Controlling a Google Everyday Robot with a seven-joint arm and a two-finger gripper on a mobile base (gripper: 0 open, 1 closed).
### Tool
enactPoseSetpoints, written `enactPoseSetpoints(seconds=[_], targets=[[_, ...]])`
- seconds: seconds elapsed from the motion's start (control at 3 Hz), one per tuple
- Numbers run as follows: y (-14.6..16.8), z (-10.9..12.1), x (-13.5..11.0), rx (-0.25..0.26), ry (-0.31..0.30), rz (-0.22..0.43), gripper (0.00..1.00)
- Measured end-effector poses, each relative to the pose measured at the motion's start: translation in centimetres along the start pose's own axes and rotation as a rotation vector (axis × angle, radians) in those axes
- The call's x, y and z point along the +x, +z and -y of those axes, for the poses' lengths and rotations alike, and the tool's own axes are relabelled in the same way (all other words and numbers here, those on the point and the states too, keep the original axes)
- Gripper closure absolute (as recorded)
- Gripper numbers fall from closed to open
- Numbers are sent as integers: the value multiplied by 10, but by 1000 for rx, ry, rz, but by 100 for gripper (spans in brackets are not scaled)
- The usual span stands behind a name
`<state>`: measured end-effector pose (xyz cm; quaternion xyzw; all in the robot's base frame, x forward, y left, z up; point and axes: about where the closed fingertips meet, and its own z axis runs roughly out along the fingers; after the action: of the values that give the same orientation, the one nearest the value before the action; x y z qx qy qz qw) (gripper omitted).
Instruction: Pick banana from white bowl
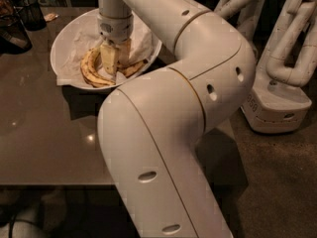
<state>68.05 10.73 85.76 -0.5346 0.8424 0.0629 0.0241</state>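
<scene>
The white bowl [62, 53] stands on the brown table at the far left, lined with crumpled white paper. Two bananas lie in it. A curved yellow one [89, 69] runs along the left and front of the bowl. A darker, brown-blotched banana [133, 67] shows just right of it, partly hidden by my gripper. My gripper [111, 61] points straight down into the middle of the bowl, between the two bananas and touching or just above them. My big white arm covers the right side of the bowl.
Dark mesh cups [30, 13] and another dark holder [12, 33] stand at the table's far left corner. A second white robot [277, 83] stands on the floor to the right. The table's front edge [54, 183] runs below the bowl.
</scene>
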Motion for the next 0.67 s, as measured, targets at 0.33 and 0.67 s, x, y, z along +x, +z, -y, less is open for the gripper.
enactPoseSetpoints(seconds=[0.33,0.67], targets=[[7,0,-2,-14,-6,-3,51],[8,1,-2,-2,-22,7,69]])
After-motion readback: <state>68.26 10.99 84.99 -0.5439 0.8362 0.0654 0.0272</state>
